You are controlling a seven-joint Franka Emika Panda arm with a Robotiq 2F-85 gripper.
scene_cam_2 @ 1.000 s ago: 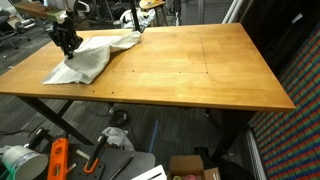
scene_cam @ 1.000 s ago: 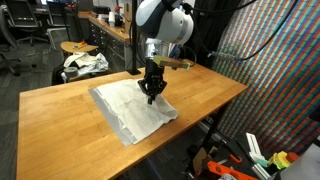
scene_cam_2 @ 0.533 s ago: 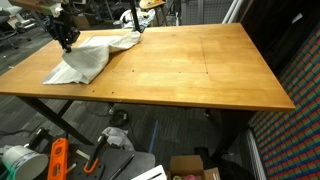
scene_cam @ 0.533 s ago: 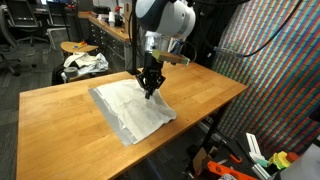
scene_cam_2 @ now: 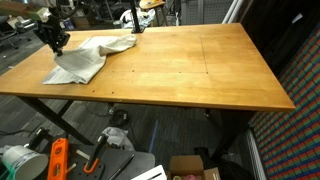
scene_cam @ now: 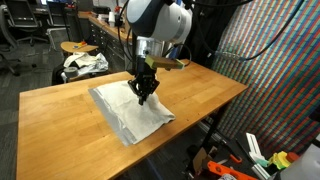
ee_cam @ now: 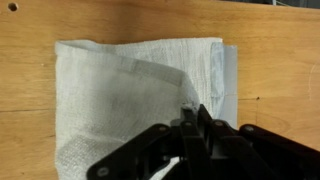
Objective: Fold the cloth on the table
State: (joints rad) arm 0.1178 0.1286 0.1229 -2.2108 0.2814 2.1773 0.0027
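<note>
1. Cloth. The cloth (ee_cam: 120, 95) lies flat on the table (ee_cam: 100, 20) over most of its area. In the wrist view its right edge shows a doubled layer, and a loose flap is folded over, its corner raised to the claw. In both exterior views the cloth (scene_cam: 128, 112) (scene_cam_2: 82, 64) sits toward one end of the table (scene_cam: 60, 125) (scene_cam_2: 190, 70), with one corner near the table edge. It is plain white to light grey and wrinkled.

2. Claw. The gripper (ee_cam: 195, 115) stands over the middle of the cloth with its jaws closed together on the raised corner of the flap. In both exterior views the gripper (scene_cam: 143, 96) (scene_cam_2: 55, 42) points downward with a pinch of cloth drawn up to it.

3. Hidden or cut off. In the wrist view the claw body covers the lower middle of the cloth, and the frame cuts off the cloth's lower edge. The exact pinch point is dark and hard to make out in the exterior views.

4. Surroundings. Beyond the table in an exterior view stand a round stool (scene_cam: 72, 47) and, just below its seat, a white fabric bundle (scene_cam: 86, 63). A multicoloured patterned panel (scene_cam: 275, 50) fills the right side. In front of the table, lower down, lie an orange tool (scene_cam_2: 57, 160) and a cardboard box (scene_cam_2: 190, 168); any print on them is too small to read.
</note>
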